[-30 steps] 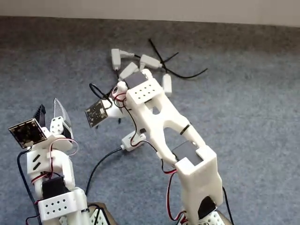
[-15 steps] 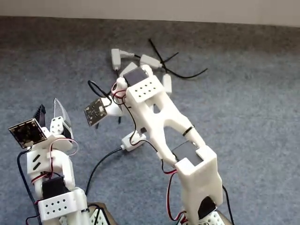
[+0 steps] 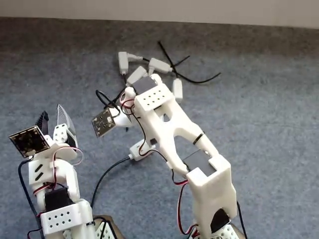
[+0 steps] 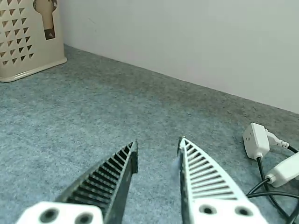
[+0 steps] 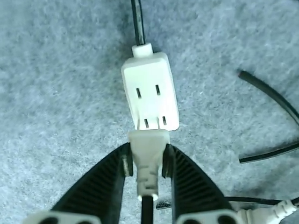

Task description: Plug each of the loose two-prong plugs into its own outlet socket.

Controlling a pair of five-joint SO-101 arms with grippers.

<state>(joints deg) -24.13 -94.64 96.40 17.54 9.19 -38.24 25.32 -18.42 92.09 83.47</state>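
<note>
Right pincer (image 5: 146, 154) pinching a white two-prong plug (image 5: 148, 170) at a white outlet block (image 5: 149, 93); left pincer (image 4: 158, 143) spread and holding nothing.
Detail: the plug sits between the right pincer's black fingers (image 5: 110, 179), cord trailing back between them. Its front end meets the near end of the outlet block by the nearer pair of slots, and the farther pair is uncovered. Whether the prongs are seated cannot be told. The block lies flat on the grey carpeted tabletop (image 3: 269, 124), its black cord (image 5: 137, 21) leading away. The left pincer hangs over bare carpet at the near left. More white plugs (image 3: 159, 64) with black cords lie clustered at the far middle. A beige perforated basket (image 4: 25, 39) stands by the wall.
</note>
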